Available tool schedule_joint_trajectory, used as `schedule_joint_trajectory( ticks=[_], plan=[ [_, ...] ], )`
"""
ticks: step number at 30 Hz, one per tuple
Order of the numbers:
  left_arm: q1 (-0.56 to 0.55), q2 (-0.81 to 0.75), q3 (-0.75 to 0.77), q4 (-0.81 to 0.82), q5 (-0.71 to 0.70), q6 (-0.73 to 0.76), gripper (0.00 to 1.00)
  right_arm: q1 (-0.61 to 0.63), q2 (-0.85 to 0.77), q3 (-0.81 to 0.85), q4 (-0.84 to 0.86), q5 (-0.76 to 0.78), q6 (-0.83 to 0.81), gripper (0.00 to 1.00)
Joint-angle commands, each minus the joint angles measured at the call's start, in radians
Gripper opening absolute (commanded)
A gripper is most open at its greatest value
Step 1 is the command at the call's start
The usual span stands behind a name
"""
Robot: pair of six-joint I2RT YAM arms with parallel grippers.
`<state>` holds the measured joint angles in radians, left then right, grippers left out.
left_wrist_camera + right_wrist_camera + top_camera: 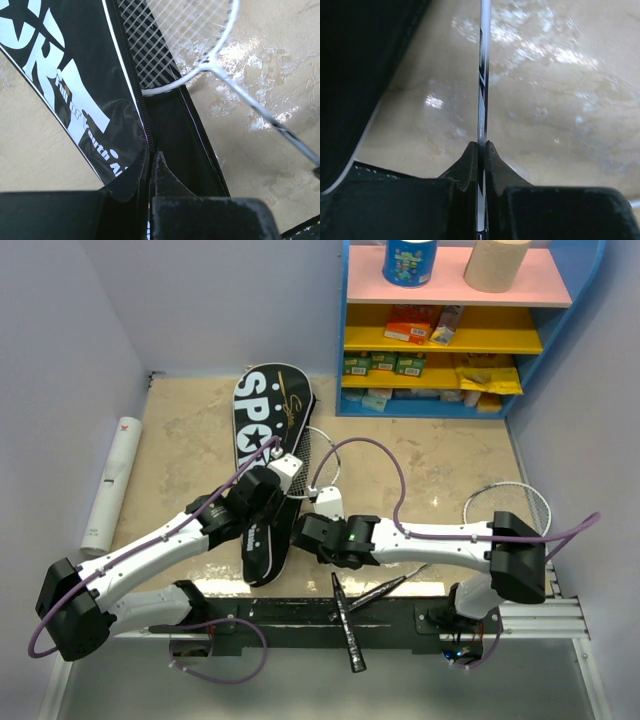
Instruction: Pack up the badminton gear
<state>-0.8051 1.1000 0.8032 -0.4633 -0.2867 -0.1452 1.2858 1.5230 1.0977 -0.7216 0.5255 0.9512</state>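
The black bag lettered SPORT (262,430) lies mid-table with its zipper open. My left gripper (277,478) is shut on the bag's zipper edge (145,125). One silver racket's head (318,452) lies partly inside the opening, and it also shows in the left wrist view (190,45). My right gripper (326,502) is shut on that racket's thin shaft (481,90); its black handle (346,628) points toward the near edge. A second racket (508,506) lies at the right. The long white tube (110,485) lies at the far left. No shuttlecocks are in view.
A blue shelf unit (450,330) with boxes stands at the back right; a blue-wrapped roll (410,260) and a beige roll (497,262) sit on its top. Walls close in left and right. The arms' black base rail (300,625) runs along the near edge.
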Motion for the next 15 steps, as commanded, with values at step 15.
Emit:
schedule_joint_trajectory(
  ticks=[15],
  plan=[
    [0.004,-0.046,-0.010,0.071,0.064,0.021,0.00,-0.272,0.219,-0.053,0.855,-0.074,-0.328,0.00]
  ],
)
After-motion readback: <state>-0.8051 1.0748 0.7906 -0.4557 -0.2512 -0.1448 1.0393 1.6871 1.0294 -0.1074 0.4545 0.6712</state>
